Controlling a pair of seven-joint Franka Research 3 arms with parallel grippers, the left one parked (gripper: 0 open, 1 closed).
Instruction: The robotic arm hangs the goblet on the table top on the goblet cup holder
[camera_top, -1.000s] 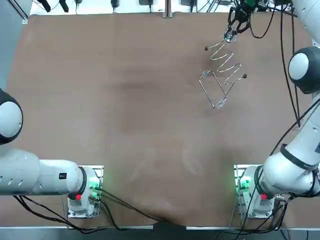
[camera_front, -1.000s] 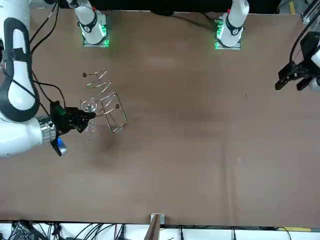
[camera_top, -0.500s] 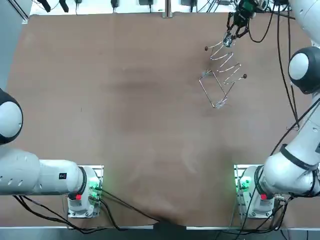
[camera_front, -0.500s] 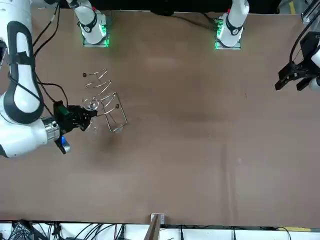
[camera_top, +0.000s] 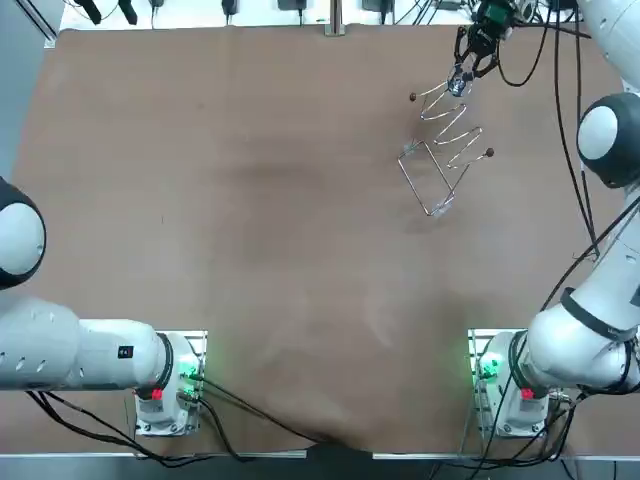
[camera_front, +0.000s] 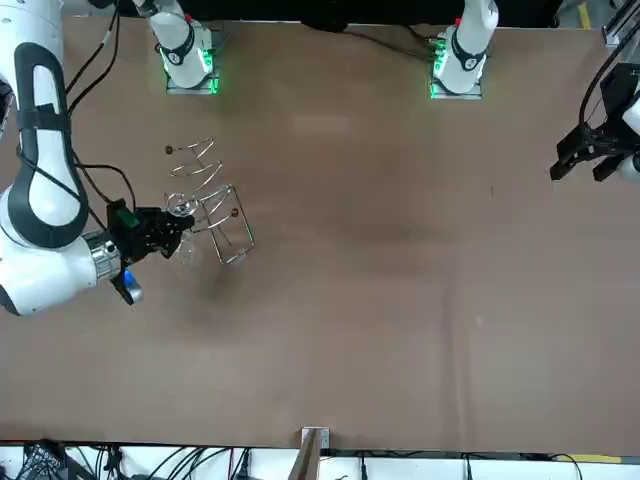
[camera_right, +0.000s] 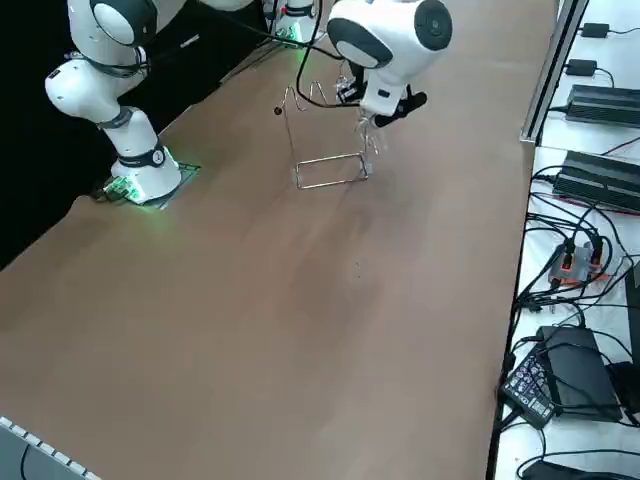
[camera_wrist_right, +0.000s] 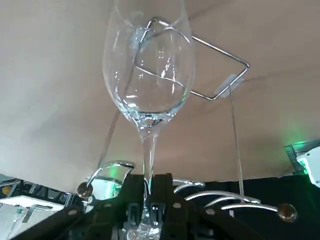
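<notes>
Goblet (camera_wrist_right: 148, 75), stem clamped between the closed fingers (camera_wrist_right: 162, 196) of the right gripper (camera_wrist_right: 148, 184), has edged closer to the wire holder (camera_top: 445, 140), so sliding its foot onto a rail looks next

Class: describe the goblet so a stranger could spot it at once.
On the brown table, find the zigzag silver wire rack. At its far end, the right arm's black tool grips the stem of a clear glass goblet, the only transparent thing.
</notes>
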